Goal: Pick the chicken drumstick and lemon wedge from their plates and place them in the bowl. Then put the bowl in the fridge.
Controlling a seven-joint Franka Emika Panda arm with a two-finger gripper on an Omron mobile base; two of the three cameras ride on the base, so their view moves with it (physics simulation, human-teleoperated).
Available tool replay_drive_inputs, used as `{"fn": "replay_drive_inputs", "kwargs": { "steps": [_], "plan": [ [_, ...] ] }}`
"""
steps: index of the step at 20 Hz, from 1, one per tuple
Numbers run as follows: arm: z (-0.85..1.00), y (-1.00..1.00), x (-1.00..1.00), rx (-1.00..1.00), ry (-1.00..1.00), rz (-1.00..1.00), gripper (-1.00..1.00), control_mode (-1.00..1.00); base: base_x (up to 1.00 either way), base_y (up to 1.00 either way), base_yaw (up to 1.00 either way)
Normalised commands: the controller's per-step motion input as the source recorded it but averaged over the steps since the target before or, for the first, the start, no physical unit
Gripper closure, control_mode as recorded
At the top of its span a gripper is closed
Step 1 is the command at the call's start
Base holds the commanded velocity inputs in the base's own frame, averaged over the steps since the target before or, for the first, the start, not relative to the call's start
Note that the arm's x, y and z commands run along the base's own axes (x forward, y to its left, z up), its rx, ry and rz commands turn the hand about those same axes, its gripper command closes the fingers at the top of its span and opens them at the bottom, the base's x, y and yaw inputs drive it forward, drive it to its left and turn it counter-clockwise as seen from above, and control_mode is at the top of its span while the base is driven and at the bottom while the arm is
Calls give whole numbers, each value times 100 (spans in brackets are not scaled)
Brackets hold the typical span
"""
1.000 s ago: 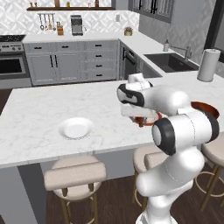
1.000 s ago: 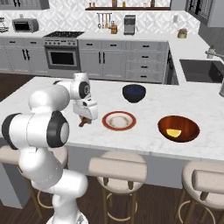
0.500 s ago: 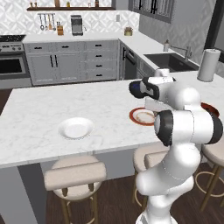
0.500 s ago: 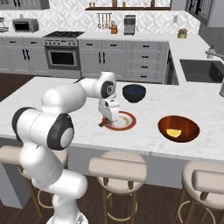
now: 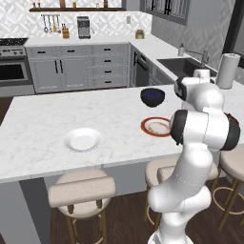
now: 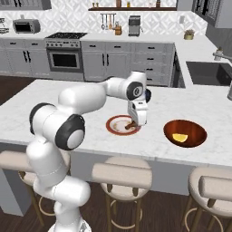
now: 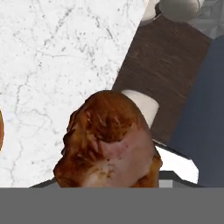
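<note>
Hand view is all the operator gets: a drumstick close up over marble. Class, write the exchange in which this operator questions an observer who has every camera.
Operator: Is the lemon in the bowl?
Observer: Yes, the lemon lies inside the bowl.
Operator: Where is my end effector?
Observer: The end effector, gripping the drumstick, hangs over the edge of the red-rimmed plate, short of the bowl.
Operator: Where is the navy bowl?
Observer: The navy bowl sits beyond that plate, apart from it.
</note>
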Motion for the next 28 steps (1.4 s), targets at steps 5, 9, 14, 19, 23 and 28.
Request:
{"fn": "replay_drive_inputs", "kwargs": {
  "steps": [5, 9, 14, 19, 23, 28],
  "plan": [
    [0, -100, 31, 0, 0, -14, 100, -100, 0, 0, 0],
    [-9, -91, 66, 0, 1, -12, 100, -100, 0, 0, 0],
    [-22, -58, 41, -4, -3, -15, 100, -100, 0, 0, 0],
    [-45, -14, 54, -4, -3, -8, 100, -100, 0, 0, 0],
    [-56, -1, 16, -7, -14, -2, 100, -100, 0, 0, 0],
    [-16, 0, -15, -16, -28, -7, 100, -100, 0, 0, 0]
  ]
}}
